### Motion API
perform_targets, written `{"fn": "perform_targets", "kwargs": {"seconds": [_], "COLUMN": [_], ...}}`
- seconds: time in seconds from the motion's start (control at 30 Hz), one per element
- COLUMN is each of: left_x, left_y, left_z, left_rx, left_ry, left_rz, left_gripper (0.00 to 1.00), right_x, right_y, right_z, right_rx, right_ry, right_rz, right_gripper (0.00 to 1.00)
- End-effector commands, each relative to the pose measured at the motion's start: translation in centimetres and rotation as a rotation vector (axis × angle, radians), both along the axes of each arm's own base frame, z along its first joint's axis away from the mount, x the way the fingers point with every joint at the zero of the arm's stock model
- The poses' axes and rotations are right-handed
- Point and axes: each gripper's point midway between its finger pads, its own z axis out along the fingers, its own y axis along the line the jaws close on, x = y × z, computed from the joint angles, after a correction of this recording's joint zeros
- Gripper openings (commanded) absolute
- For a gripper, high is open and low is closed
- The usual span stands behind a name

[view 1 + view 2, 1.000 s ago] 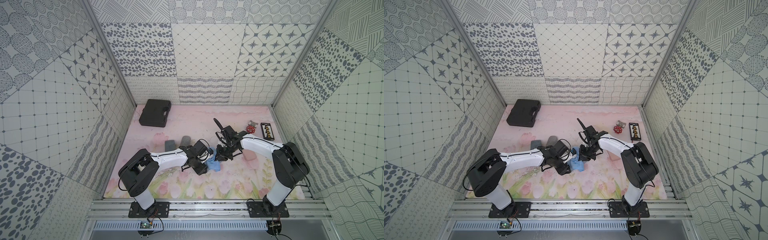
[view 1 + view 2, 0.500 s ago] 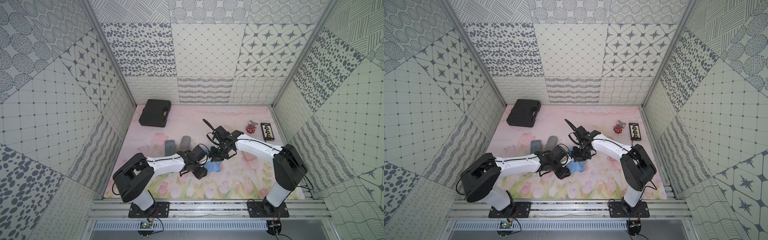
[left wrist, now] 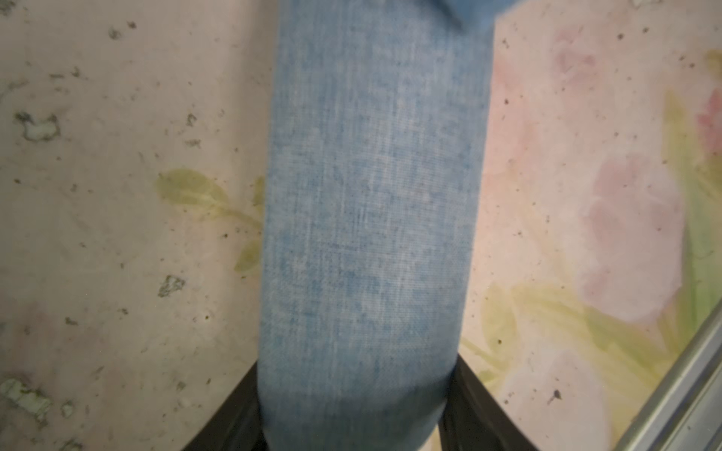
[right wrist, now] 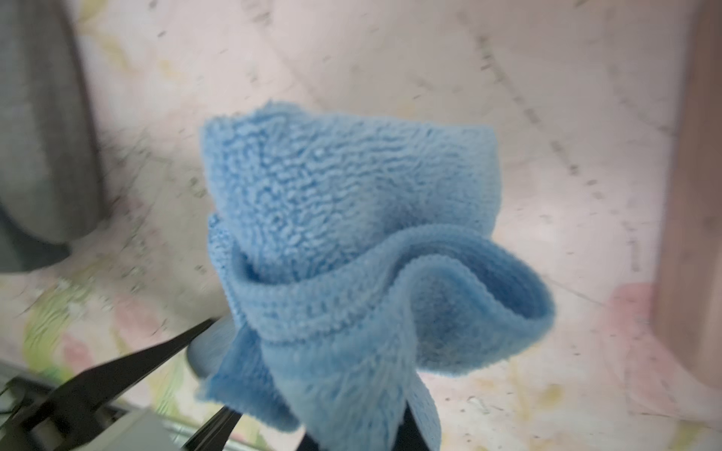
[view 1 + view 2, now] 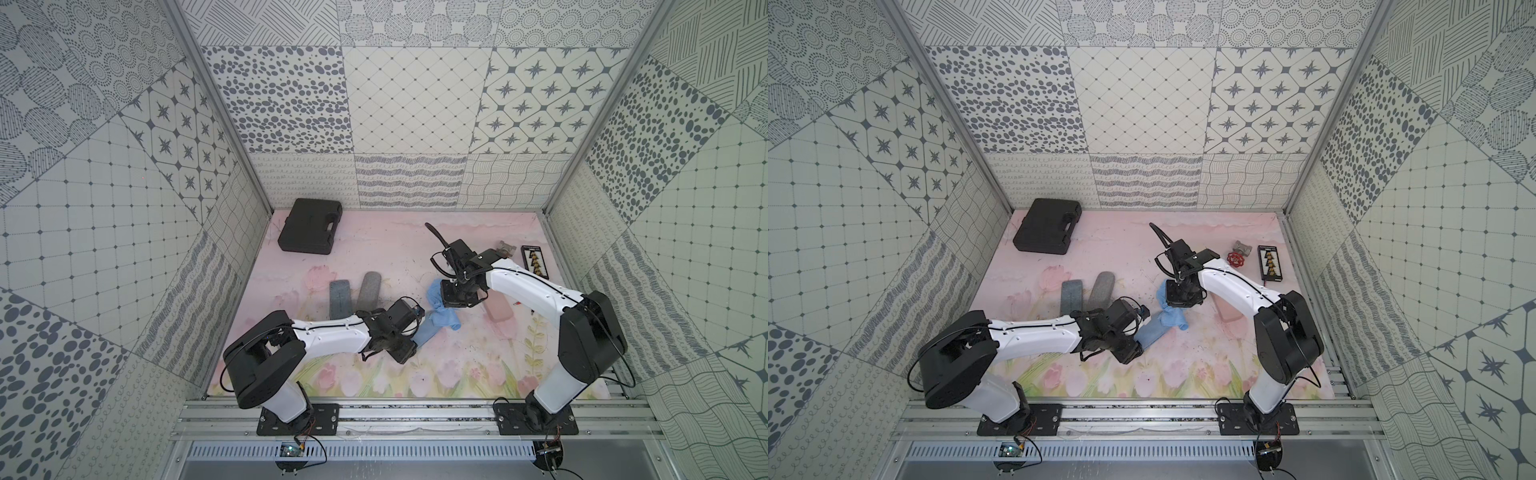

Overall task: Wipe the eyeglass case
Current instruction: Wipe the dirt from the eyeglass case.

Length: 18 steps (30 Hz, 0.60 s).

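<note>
the left tool (image 3: pixel 353 414) is clamped on the eyeglass case (image 3: pixel 371 195), the right tool (image 4: pixel 312 433) on a blue cloth (image 4: pixel 351 234); the denim-blue case's far end is overlapped by it.

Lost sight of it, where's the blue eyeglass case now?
In both top views the blue eyeglass case is near the mat's middle, clamped in the left gripper, its far end against the blue cloth in the right gripper.
</note>
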Motion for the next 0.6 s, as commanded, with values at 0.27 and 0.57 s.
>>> {"fn": "perform_targets", "kwargs": {"seconds": [0.27, 0.57], "left_x": [-0.5, -1.4], "left_y": [-1.1, -1.6], "left_z": [0.5, -0.6], "left_rx": [-0.080, -0.075], "left_ry": [0.045, 0.133], "left_rz": [0.036, 0.029], "left_gripper": [0.08, 0.08], "right_x": [-2.0, -1.7], "right_y": [-9.0, -1.5], "right_z": [-7.3, 0.3], "right_rx": [-0.263, 0.013], "right_ry": [0.141, -0.061], "right_rz": [-0.089, 0.087], "right_gripper": [0.00, 0.00]}}
